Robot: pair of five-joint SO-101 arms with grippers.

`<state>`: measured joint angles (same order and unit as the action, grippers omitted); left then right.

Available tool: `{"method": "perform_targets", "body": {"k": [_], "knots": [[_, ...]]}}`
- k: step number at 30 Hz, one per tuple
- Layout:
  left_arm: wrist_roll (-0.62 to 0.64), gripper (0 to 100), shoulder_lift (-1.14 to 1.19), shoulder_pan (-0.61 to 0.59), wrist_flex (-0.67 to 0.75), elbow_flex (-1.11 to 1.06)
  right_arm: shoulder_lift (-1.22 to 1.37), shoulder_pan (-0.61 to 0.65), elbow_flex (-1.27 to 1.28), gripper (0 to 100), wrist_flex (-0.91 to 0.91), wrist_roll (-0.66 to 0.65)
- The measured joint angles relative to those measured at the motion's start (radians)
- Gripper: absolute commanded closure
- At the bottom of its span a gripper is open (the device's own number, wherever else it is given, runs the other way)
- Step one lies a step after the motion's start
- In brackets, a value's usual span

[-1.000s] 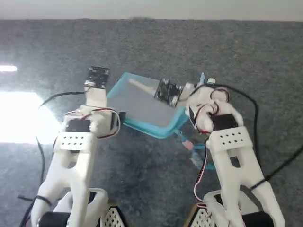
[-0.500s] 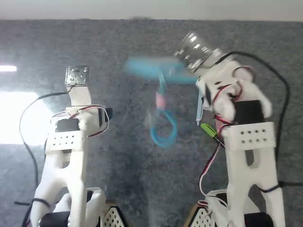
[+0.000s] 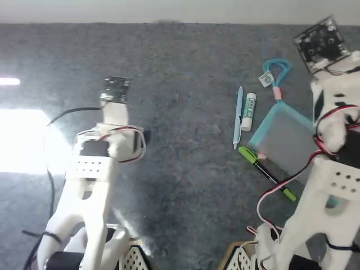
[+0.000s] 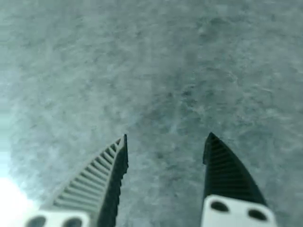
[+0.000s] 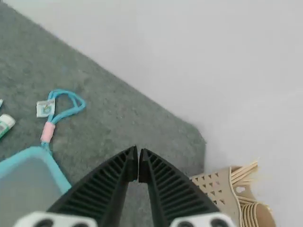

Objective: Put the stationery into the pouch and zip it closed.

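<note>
A flat translucent pouch [image 3: 279, 136] with turquoise trim lay on the grey table [image 3: 185, 67], with loose stationery [image 3: 248, 111] just beside it. It was likely light and floppy, best pinched at its trim. The left end effector [image 4: 165, 142] gaped, well apart from the pouch; the right end effector [image 5: 138, 153] was clenched empty near it.

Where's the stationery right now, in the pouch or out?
Out. The blue pen, glue stick and green marker lie on the grey mat beside the pouch, not inside it.

Your right arm [image 3: 332, 174] covers much of the pouch [image 3: 281, 135], so you cannot tell whether it is zipped; the right wrist view's edge crops the glue stick [image 5: 4, 125].
</note>
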<state>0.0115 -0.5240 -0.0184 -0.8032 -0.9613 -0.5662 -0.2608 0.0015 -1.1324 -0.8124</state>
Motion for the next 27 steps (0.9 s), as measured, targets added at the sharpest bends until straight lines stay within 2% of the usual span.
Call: {"method": "perform_targets", "body": {"k": [3, 6, 9, 11, 15, 20, 23, 27], "knots": [[0.0, 75, 0.0, 0.06, -0.002, 0.0, -0.012, -0.006, 0.055, 99.1, -0.037, -0.006], [0.0, 75, 0.0, 0.061, -0.015, 0.0, -0.012, -0.012, 0.149, 98.0, -0.083, 0.002], [0.0, 75, 0.0, 0.064, -0.017, 0.0, -0.012, 0.08, 0.17, 92.4, -0.192, 0.097], [0.0, 75, 0.0, 0.066, -0.017, 0.0, 0.006, 0.18, 0.167, 91.4, -0.272, 0.224], [0.0, 75, 0.0, 0.064, -0.017, -0.002, 0.187, 0.33, 0.143, 95.5, -0.341, 0.563], [0.0, 75, 0.0, 0.064, -0.018, -0.026, 0.497, 0.368, 0.023, 96.4, -0.436, 0.91], [0.0, 75, 0.0, 0.066, -0.02, -0.026, 0.635, 0.379, -0.08, 94.0, -0.502, 0.933], [0.0, 75, 0.0, 0.066, -0.02, -0.029, 0.764, 0.39, -0.158, 80.2, -0.522, 0.928]]}}
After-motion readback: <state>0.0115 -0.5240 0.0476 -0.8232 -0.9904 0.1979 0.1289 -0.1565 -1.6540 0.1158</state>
